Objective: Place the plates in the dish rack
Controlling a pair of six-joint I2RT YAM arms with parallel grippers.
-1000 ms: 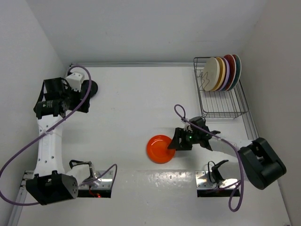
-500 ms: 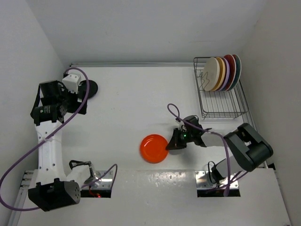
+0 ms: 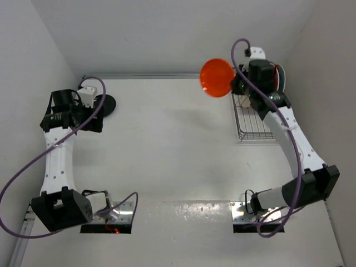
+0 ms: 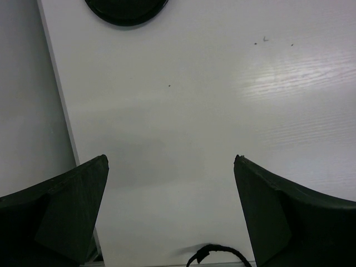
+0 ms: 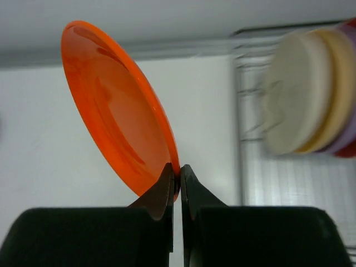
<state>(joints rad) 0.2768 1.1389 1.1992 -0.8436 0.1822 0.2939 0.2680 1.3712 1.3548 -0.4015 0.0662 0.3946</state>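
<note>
Right gripper (image 5: 177, 172): jaws closed on the rim of the orange plate (image 5: 117, 111), pinching its lower edge. The plate is up in the air, tilted on edge with its hollow face toward the wrist camera.

Diff vs 1.0 s and 0.5 s ago: the orange plate (image 3: 217, 78) was flat on the table (image 3: 167, 139) near the middle, with the right arm folded low beside it, and at 0.5 s it had slid slightly left. Now it is off the table and the right arm is stretched toward the far side. The plate hangs just left of the dish rack (image 3: 261, 125), by its far-left corner, and is not in a slot.

Rack contents: the cream plate (image 5: 292, 89), tan-yellow plate (image 5: 339, 83) and lavender plate (image 5: 349, 125) stand on edge at the far end, with a red edge to the right of them. That view is blurred. From overhead the right arm now covers most of the stack, which was fully visible before.

Left gripper (image 4: 169, 167): jaws wide open, nothing between them, hovering over bare table. The black plate (image 4: 125, 6) lies flat just ahead of it, in the same spot as before (image 3: 107, 103). The left arm has barely shifted.
</note>
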